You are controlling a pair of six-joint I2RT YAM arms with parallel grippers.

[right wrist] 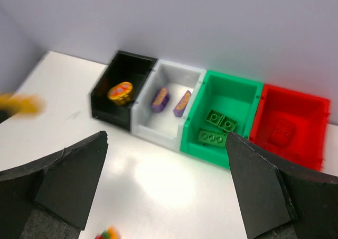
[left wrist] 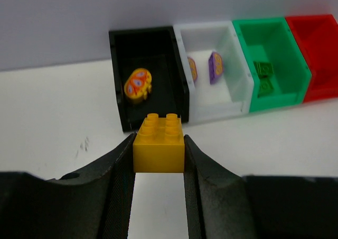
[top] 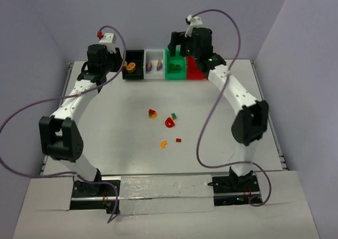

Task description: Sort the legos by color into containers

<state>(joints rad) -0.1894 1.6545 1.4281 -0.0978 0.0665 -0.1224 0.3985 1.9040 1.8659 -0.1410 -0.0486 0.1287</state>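
Observation:
My left gripper (left wrist: 158, 159) is shut on a yellow brick (left wrist: 158, 144) and holds it just in front of the black bin (left wrist: 117, 80), which has a yellow curved piece (left wrist: 138, 84) in it. In the top view this gripper (top: 122, 65) is at the black bin's (top: 133, 76) left edge. My right gripper (right wrist: 166, 186) is open and empty, above the table in front of the white bin (right wrist: 156, 136) and green bin (right wrist: 203, 154). The white bin has two purple pieces (right wrist: 160, 99). The green bin has green bricks (right wrist: 214, 128). The red bin (right wrist: 296, 91) has a red brick (right wrist: 282, 130).
Loose legos lie mid-table: a red-and-yellow stack (top: 152, 113), a small green piece (top: 174, 115), a red curved piece (top: 169, 122), an orange curved piece (top: 163, 144) and a small red brick (top: 178, 140). The bins stand in a row against the back wall.

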